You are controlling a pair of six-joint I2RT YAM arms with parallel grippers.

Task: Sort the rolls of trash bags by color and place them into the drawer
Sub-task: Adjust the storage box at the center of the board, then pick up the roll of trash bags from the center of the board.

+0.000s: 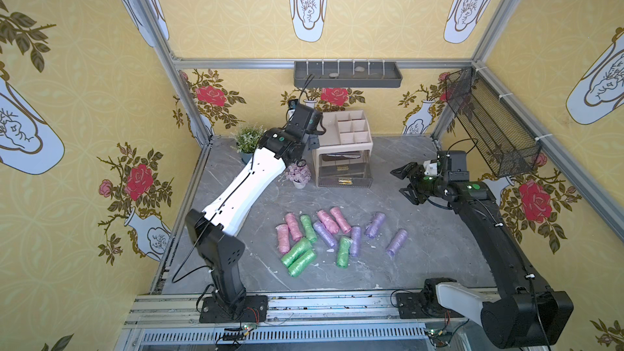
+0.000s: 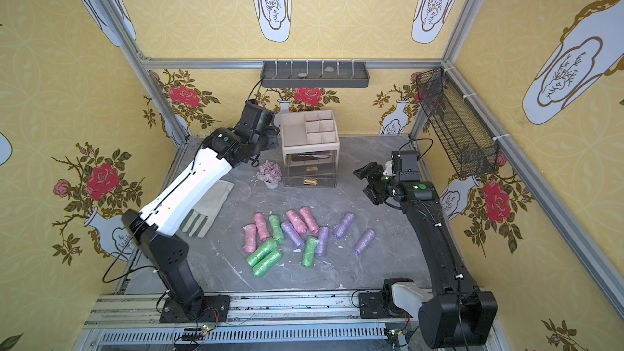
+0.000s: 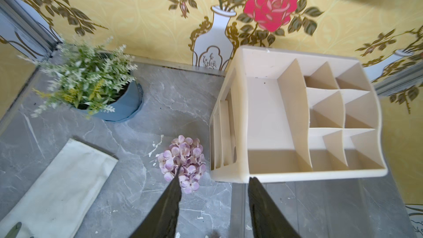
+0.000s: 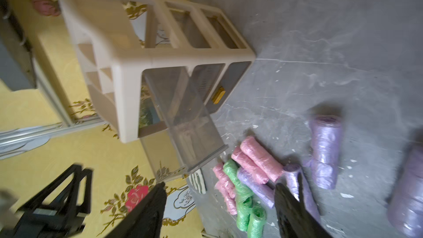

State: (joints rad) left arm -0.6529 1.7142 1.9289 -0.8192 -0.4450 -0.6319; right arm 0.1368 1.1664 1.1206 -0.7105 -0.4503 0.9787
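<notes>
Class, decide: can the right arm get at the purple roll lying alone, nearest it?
Probably yes: the roll lies apart from the other rolls on bare table, and nothing stands between it and the open, empty right end effector.

Rolls of trash bags (image 1: 296, 250), lower centre: thin plastic film, crinkly, shiny. Worktop (image 1: 422, 231): grey marble-look slab, smooth, mostly matt, with chipped white flecks. Organizer (image 3: 263, 111): cream moulded plastic, matt, smooth. Drawer (image 4: 183, 120): clear smoky plastic, glossy; its handle (image 1: 345, 181) is gold with a metallic sheen. Glove (image 2: 209, 207), left of centre: pale cloth, matt. Basket (image 1: 489, 130), upper right: black metal mesh. Left arm shell (image 1: 243, 190): white plastic, smooth.
</notes>
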